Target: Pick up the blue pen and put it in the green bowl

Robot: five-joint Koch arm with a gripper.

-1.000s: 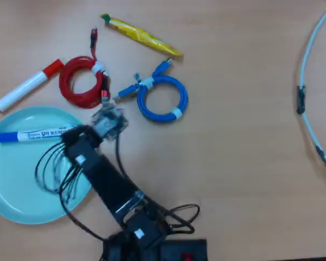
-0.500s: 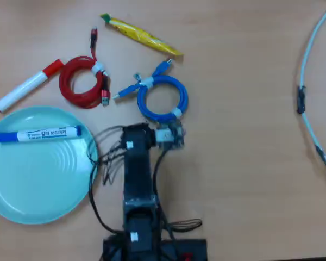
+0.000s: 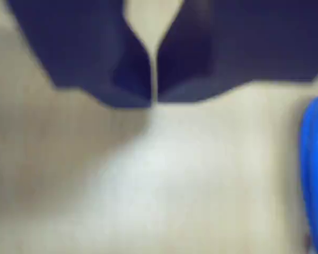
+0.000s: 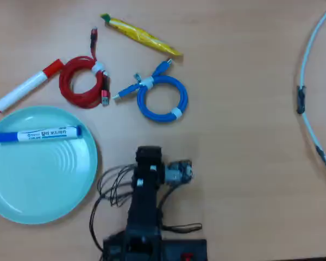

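Blue pen [image 4: 38, 134] lies flat inside green bowl [image 4: 41, 179], near its upper rim in the overhead view; pincer [image 3: 153, 100] closed and empty above bare desk [image 3: 164, 174]; judged done; best just to park clear of the bowl.

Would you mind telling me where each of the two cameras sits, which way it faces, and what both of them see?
Wrist view: rides on the arm just behind the gripper, facing down at the table; the dark jaws fill the top, closed together.
Overhead view: fixed above, looking straight down; the arm enters from the bottom edge, with the blue pen lying in the green bowl.
Shared: the tabletop and, most likely, the blue cable, which shows at the wrist view's right edge.
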